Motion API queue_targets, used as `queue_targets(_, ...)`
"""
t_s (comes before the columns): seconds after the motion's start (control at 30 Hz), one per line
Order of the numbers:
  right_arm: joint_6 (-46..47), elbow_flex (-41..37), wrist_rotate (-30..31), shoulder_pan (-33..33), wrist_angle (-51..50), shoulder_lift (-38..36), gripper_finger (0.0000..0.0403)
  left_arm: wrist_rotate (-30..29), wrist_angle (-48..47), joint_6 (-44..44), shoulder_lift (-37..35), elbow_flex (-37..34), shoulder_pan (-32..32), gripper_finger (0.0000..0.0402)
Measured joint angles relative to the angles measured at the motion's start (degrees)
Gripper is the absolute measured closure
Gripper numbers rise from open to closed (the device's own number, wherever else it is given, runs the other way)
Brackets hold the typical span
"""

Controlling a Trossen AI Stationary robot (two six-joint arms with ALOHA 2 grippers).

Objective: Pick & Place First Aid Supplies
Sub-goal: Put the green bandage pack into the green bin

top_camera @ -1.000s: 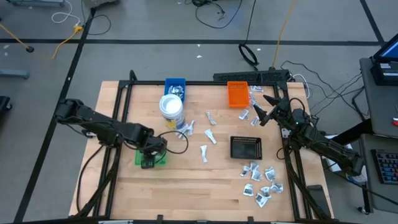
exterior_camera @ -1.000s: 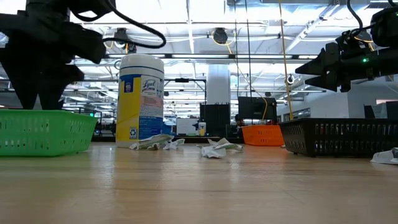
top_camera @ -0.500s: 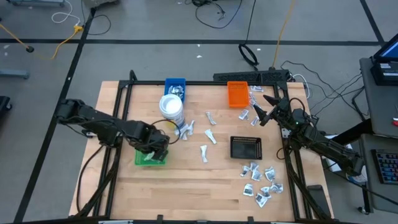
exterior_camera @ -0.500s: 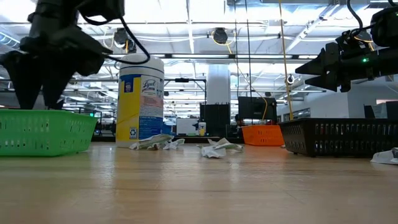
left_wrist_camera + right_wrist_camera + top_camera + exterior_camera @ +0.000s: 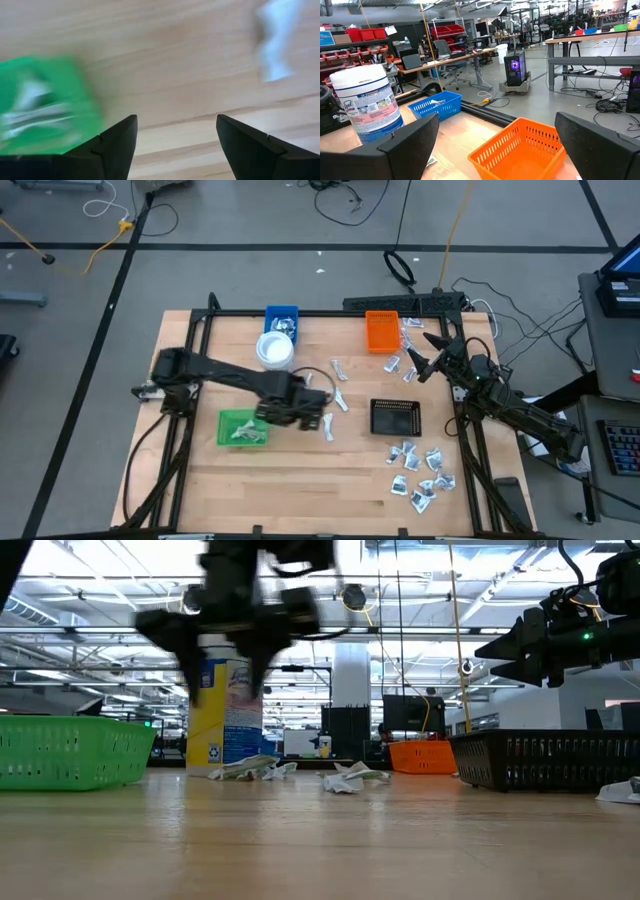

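Several small white and silvery packets lie loose on the wooden table: some at the middle (image 5: 338,398), many at the near right (image 5: 420,472), a few by the orange tray (image 5: 408,330). The green tray (image 5: 243,427) holds a few packets. My left gripper (image 5: 312,412) is open and empty above the table's middle, just right of the green tray (image 5: 45,105), with a white packet (image 5: 274,45) ahead of it. It shows blurred in the low view (image 5: 225,645). My right gripper (image 5: 425,356) is open and empty, held high at the far right (image 5: 500,645).
A white tub with a blue label (image 5: 275,350) stands at the far middle, with a blue tray (image 5: 282,316) behind it. An orange tray (image 5: 381,330) sits at the far right, and a black tray (image 5: 396,417) right of the middle. Cables lie beyond the far edge.
My left gripper has risen from the green tray and swung fast toward the table's right edge, ending short of the loose packets at the middle. The green tray is uncovered and shows packets lying in it.
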Motion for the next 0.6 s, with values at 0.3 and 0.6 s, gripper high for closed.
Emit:
queue_targets(0.3,0.0,0.0,0.0,0.0,0.0,0.0,0.0009,1.1,0.2,0.0,14.2,18.3,2.9,0.0119)
queue_targets(0.6,0.0,0.0,0.0,0.0,0.0,0.0,0.0009,1.6,1.5,-1.7,19.5,22.3,4.3,0.0147)
